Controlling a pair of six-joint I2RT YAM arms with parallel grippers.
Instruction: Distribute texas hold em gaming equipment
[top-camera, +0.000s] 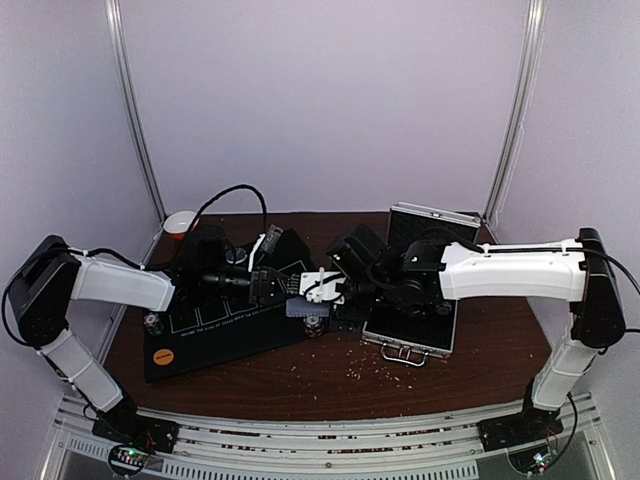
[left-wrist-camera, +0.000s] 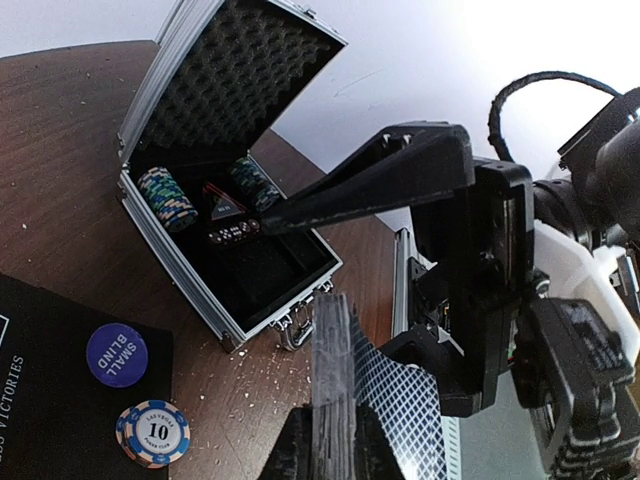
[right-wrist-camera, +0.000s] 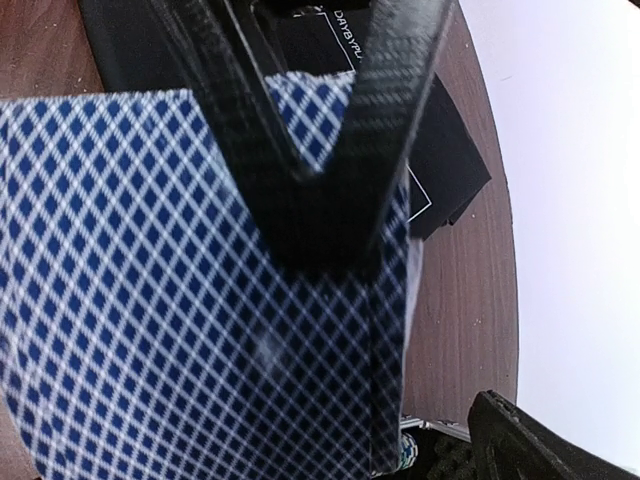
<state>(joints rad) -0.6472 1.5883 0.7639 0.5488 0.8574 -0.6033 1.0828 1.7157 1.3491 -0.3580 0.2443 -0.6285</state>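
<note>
Left gripper (left-wrist-camera: 330, 450), at the bottom centre of the left wrist view, is clamped on a deck of playing cards (left-wrist-camera: 400, 410). The deck is seen edge-on, with its blue diamond-pattern backs facing right. Right gripper (left-wrist-camera: 328, 286) stands just right of the deck with its jaws spread wide, one above the cards and one beside them, gripping nothing. In the top view both grippers meet at the centre of the table (top-camera: 330, 380). At the upper left of the left wrist view, the silver case (left-wrist-camera: 170, 250) stands with its lid raised and holds two chip stacks (left-wrist-camera: 168, 197). At the lower left, a purple disc (left-wrist-camera: 117, 354) lettered SMALL BLIND and a striped chip (left-wrist-camera: 152, 432) marked 10 lie just beside each other on the black mat (left-wrist-camera: 40, 400).
</note>
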